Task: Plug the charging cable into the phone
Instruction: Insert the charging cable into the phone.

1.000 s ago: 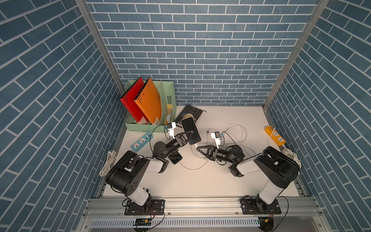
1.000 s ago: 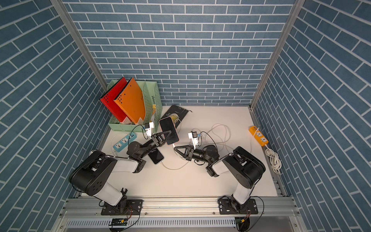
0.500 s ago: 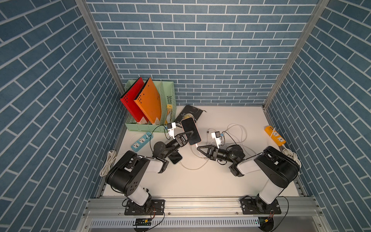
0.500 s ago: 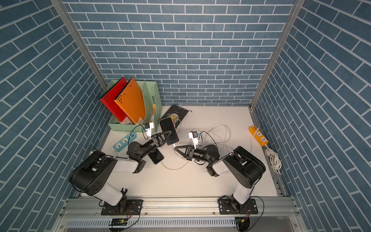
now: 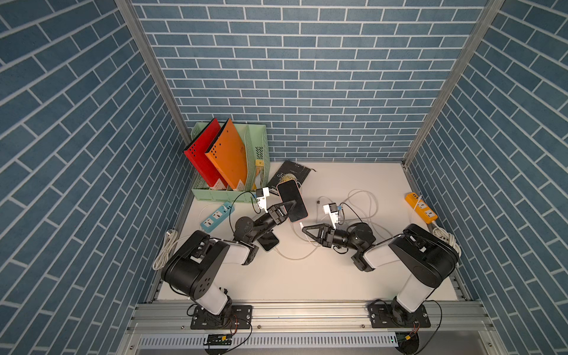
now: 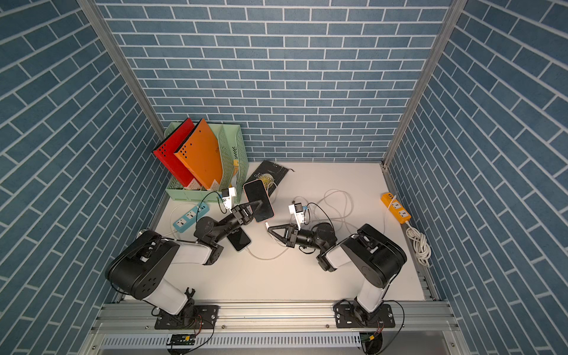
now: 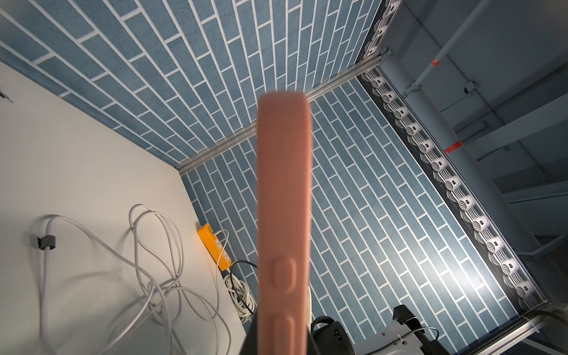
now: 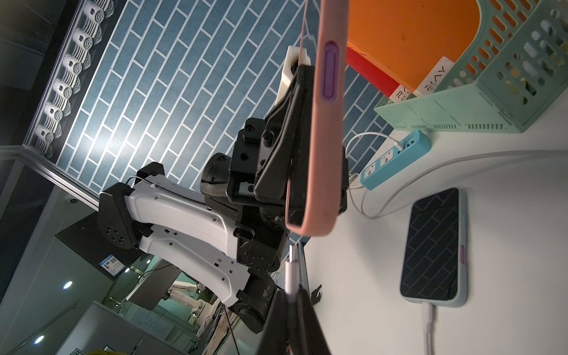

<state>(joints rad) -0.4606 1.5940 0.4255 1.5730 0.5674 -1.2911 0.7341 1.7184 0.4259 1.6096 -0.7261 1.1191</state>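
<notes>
In both top views, our left gripper (image 5: 290, 205) was pinched tight on the flat phone with a pink case and black screen (image 5: 289, 192). It held the phone up off the white table (image 5: 307, 282), near the green plastic file rack (image 5: 264, 138). Our right gripper (image 5: 304, 229) was pinched tight on the small white plug (image 5: 301, 225) of the thin white charging cable (image 5: 296, 258). The plug was just under the phone's low end, not in it yet. In the left wrist view, we saw only the phone's pink side (image 7: 284, 184), close and blurry. Loose cable loops (image 7: 152, 287) and an orange power strip (image 7: 214, 246) lay behind it. In the right wrist view, the plug (image 8: 290, 272) stuck out of our right gripper (image 8: 290, 299) and pointed at the phone's bottom end (image 8: 327, 138), with a little gap between. We could not see the hole. Another dark phone in a pale blue case (image 8: 435, 246) lay flat, already plugged in. We thought it best to keep the phone still, line the plug up straight, and push slowly without tilting.
</notes>
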